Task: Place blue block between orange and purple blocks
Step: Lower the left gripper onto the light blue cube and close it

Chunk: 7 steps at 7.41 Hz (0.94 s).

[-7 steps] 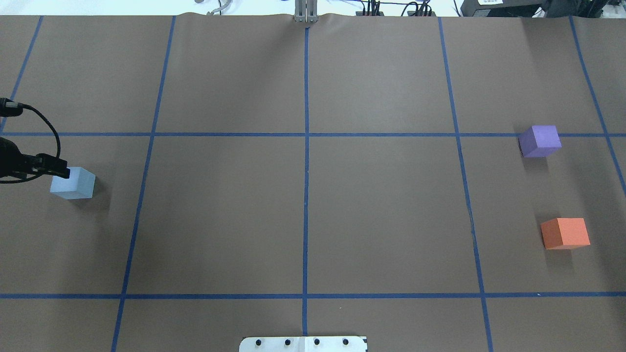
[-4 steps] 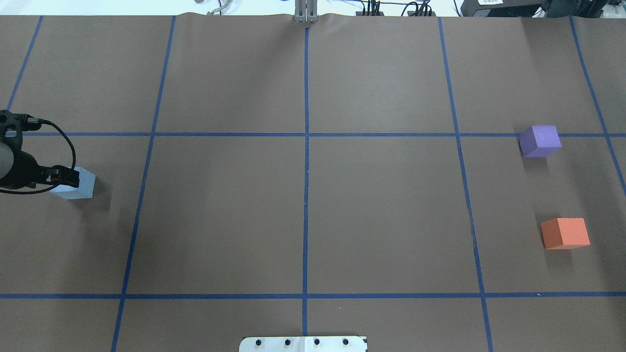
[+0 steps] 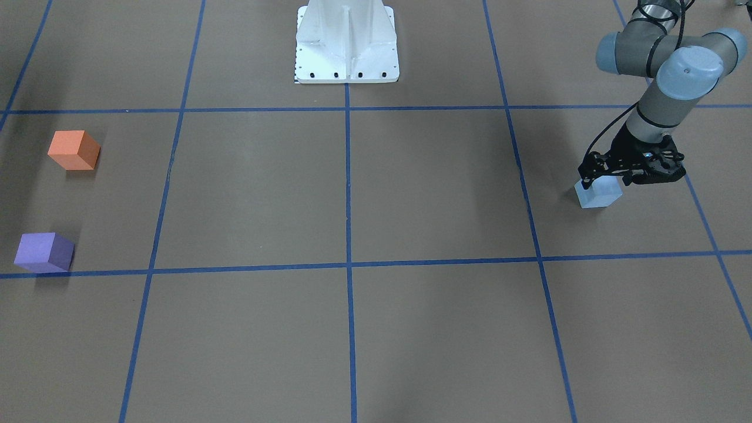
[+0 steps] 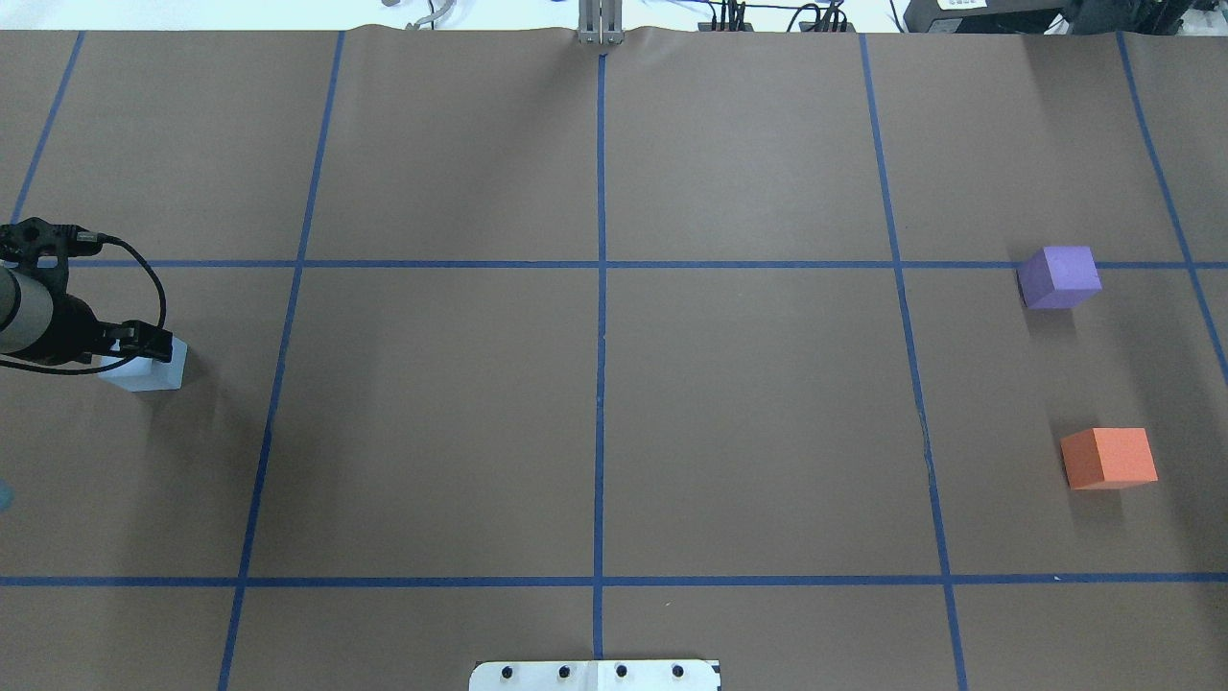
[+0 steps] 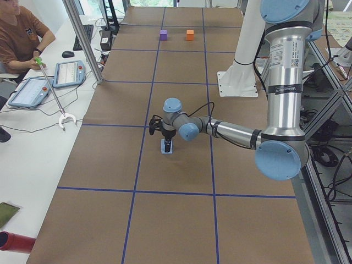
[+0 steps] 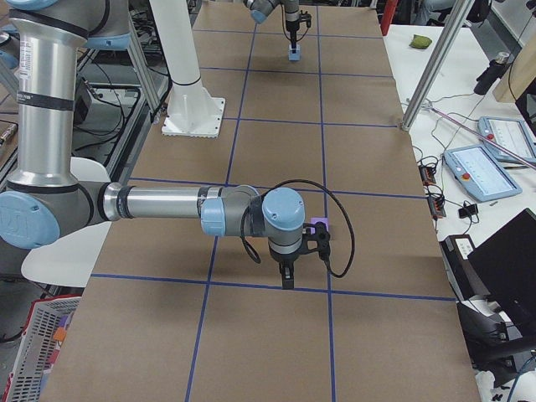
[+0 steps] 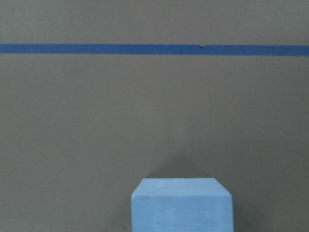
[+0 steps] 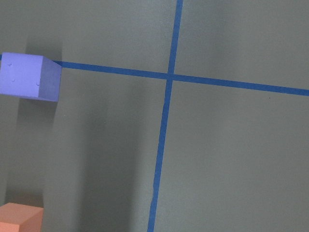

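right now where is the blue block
In the overhead view the blue block sits far on the robot's left, just under the left gripper, on the opposite side from the purple block and orange block.

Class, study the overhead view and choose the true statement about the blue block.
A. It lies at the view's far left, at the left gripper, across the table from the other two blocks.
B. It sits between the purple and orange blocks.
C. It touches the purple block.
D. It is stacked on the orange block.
A: the blue block sits far left at the left gripper, while the purple block and orange block stand far right.
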Each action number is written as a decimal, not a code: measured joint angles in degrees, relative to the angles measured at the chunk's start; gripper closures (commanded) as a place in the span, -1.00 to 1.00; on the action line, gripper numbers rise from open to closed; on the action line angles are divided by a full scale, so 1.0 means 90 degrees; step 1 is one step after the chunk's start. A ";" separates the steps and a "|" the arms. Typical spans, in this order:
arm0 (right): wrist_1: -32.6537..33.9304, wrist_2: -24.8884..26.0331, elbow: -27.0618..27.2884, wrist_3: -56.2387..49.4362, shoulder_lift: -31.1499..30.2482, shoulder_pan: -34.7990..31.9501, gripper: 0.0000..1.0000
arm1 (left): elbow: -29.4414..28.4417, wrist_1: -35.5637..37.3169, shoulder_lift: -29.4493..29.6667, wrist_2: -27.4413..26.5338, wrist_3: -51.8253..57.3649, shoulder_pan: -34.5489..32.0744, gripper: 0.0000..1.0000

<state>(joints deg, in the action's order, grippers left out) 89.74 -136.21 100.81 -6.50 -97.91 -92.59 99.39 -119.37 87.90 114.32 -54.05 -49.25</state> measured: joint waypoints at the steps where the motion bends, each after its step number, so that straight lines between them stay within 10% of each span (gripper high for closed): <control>1: 0.0000 0.0005 0.0000 0.0000 0.0012 0.0003 -1.00 | -0.0073 -0.0030 0.0026 0.0007 0.0001 0.0010 -0.98; 3: 0.0006 -0.0032 0.0007 0.0006 0.0018 0.0004 -1.00 | -0.0178 -0.0040 0.0062 0.0010 0.0027 0.0083 0.89; 7: -0.0002 -0.0102 0.0071 0.0028 0.0097 0.0004 -1.00 | 0.0073 0.0091 0.0092 0.0322 0.0034 0.0061 1.00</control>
<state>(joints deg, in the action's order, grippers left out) 89.72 -137.13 101.44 -6.24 -97.03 -92.55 100.05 -118.55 88.72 117.23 -53.74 -48.70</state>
